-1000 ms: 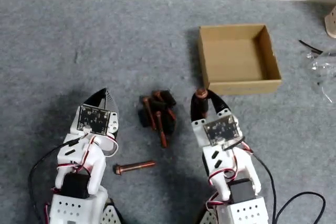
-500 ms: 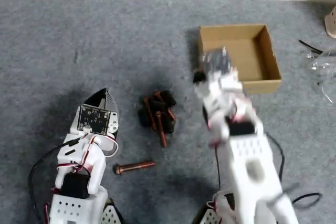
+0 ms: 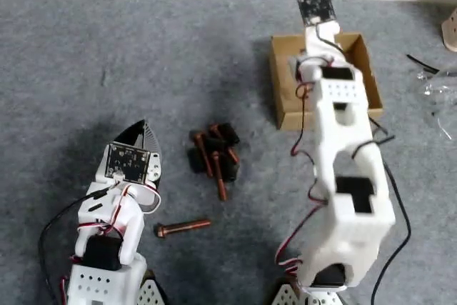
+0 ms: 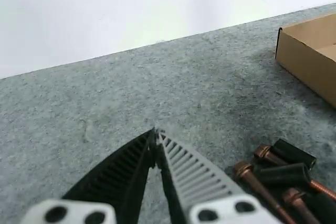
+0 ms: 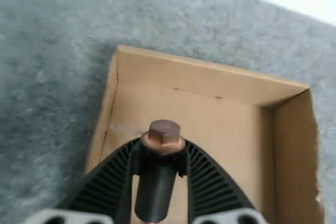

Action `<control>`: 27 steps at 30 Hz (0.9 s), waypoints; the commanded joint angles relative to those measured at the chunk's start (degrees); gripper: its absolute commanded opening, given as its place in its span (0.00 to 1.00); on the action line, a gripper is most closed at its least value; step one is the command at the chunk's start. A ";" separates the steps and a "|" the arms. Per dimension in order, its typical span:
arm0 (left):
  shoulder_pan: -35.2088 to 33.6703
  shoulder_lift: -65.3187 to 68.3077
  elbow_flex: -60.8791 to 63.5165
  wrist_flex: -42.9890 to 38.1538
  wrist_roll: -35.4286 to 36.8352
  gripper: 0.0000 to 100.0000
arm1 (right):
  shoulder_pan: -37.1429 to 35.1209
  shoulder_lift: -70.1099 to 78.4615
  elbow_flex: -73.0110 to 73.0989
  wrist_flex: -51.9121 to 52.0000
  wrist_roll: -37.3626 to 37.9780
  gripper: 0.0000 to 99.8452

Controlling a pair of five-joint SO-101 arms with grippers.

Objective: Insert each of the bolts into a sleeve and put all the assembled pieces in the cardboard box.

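Right wrist view: hex-headed copper bolt (image 5: 164,132)

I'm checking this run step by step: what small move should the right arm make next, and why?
Probably open the right gripper and let go: it holds a sleeved bolt that appears to hang over the floor of the cardboard box.

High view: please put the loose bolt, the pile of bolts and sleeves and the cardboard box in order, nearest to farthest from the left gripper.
Measured from the left gripper, jaws shut:
1. The pile of bolts and sleeves, just beside it toward the table's middle.
2. The loose bolt, alone, back beside that arm.
3. The cardboard box, far across the table.
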 commanded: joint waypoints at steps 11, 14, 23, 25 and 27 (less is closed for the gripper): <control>-0.48 -0.92 1.10 -1.41 -0.53 0.02 | 0.66 15.25 -18.68 6.11 0.09 0.00; -0.48 -0.92 1.10 -1.41 -0.53 0.02 | 0.57 15.52 -18.42 6.11 0.35 0.01; -0.40 -0.92 1.10 -1.41 -0.53 0.02 | 0.57 15.52 -18.24 6.20 0.18 0.24; -0.40 -0.92 1.10 -1.32 -0.53 0.02 | 0.66 15.25 -18.24 6.37 0.18 0.24; -0.40 -0.92 1.10 -1.32 -0.53 0.02 | 0.75 15.25 -18.68 9.80 0.18 0.24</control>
